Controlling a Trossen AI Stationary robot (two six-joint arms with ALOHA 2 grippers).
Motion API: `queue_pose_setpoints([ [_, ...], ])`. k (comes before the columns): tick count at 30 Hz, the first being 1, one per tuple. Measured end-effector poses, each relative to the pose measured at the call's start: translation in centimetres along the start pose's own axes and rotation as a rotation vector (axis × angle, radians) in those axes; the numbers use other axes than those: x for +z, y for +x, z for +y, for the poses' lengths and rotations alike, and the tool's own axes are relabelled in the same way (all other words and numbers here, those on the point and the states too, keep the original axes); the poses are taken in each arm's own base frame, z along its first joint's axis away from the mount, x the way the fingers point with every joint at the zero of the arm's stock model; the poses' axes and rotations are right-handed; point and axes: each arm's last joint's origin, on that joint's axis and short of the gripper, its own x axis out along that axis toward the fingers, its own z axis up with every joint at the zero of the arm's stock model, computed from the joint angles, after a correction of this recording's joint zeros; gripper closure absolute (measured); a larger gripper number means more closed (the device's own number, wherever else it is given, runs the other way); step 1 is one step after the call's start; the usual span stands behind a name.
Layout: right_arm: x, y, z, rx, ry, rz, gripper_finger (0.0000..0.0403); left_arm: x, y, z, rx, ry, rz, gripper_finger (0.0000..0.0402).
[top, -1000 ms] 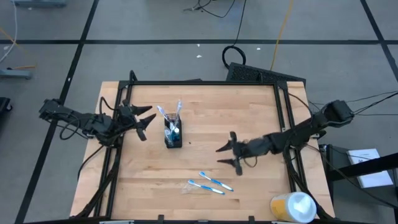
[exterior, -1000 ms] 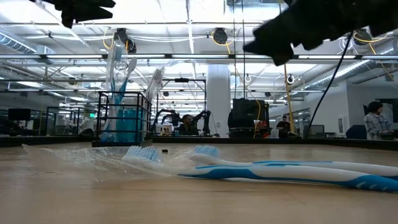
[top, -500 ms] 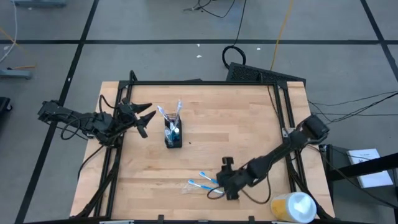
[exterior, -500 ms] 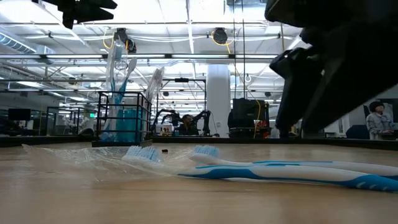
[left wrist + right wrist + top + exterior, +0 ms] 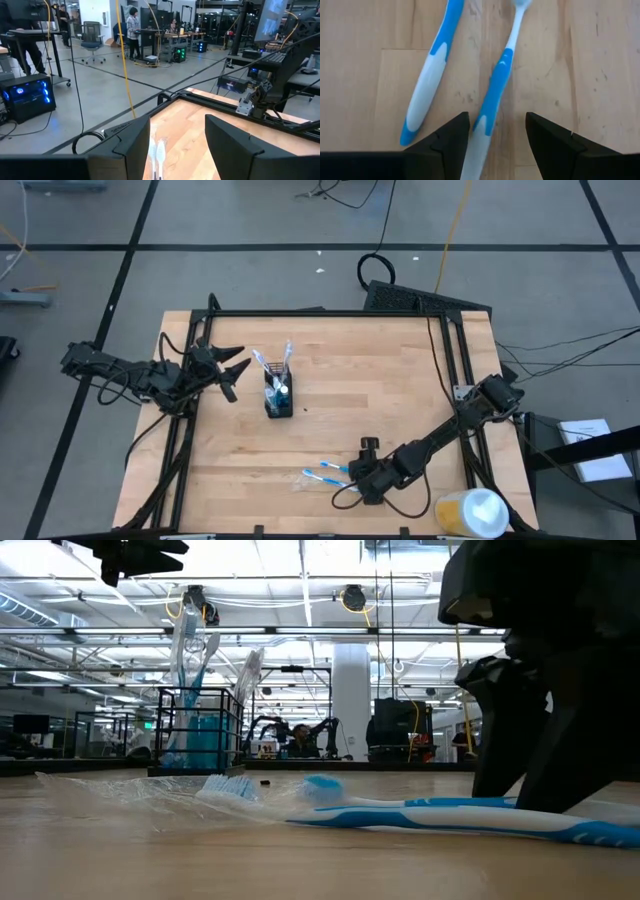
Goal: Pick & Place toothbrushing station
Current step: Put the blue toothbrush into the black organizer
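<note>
The holder [image 5: 278, 402] already keeps some brushes; two toothbrushes [image 5: 328, 472] lie apart from it. The right gripper [image 5: 494, 134] has dropped over one, fingers spread astride its handle, so a grasp looks imminent. The left gripper [image 5: 232, 370] waits beside the holder, open and empty.

Bare tabletop [image 5: 380, 370] beyond holder [image 5: 278, 401]

right arm: stretched low toward the near edge | right end effector [image 5: 352, 477]: fingers spread apart, down at surface level | left arm: folded at the left edge | left end effector [image 5: 232, 366]: raised, fingers spread apart, nothing between them
</note>
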Motion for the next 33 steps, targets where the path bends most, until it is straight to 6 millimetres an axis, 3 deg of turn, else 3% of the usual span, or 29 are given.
queue_pose_setpoints([
  [7, -0.8, 1.1, 0.0, -0.044, -0.021, 0.044, 0.0229, 0.0, 0.0, 0.0, 0.0, -0.002, 0.0, 0.0206],
  [20, -1.0, 1.3, -0.2, -0.062, -0.034, 0.055, 0.0384, 0.0, 0.0, 0.0, 0.0, -0.001, 0.0, 0.0206],
  [26, -0.7, 1.5, -0.7, -0.114, -0.078, 0.026, 0.039, 0.0, 0.0, 0.0, 0.0, -0.001, 0.0, 0.0206],
  [33, 0.2, -0.5, -2.0, -0.234, -0.153, -0.031, 0.0393, 0.0, 0.0, 0.0, -0.001, -0.002, 0.0, 0.0206],
])
